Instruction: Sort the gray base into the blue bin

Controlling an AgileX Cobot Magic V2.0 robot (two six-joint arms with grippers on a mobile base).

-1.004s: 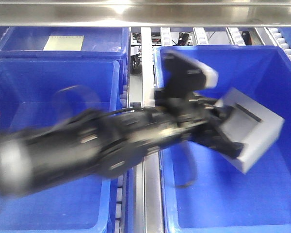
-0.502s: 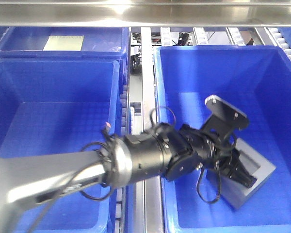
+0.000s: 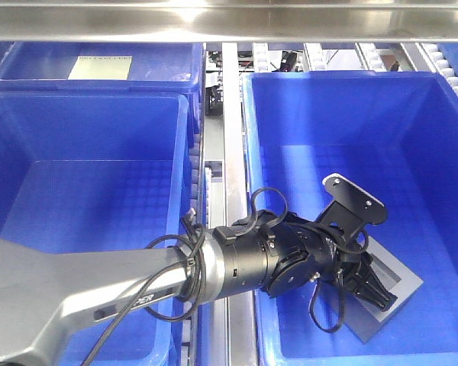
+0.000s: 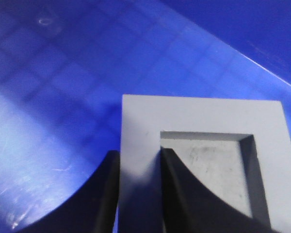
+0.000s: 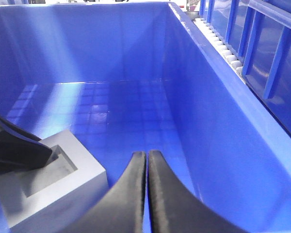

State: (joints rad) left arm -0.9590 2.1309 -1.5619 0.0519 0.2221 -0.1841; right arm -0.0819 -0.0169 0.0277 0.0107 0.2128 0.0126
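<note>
Front view: the left hand (image 3: 370,284) reaches into the blue bin (image 3: 435,137), letting go of the gray base (image 3: 389,293), which seems to rest on the floor.

Left wrist view: fingers (image 4: 177,189) straddle one recess wall; the block looks rigid, matte, probably light.

Right wrist view: right hand (image 5: 146,187) pressed together, empty.

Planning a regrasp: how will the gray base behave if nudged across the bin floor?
The gray base looks rigid, with flat faces and square edges, so it should slide rather than roll. Its matte finish suggests moderate grip. It sits low on the blue bin floor, so tipping seems unlikely.
</note>
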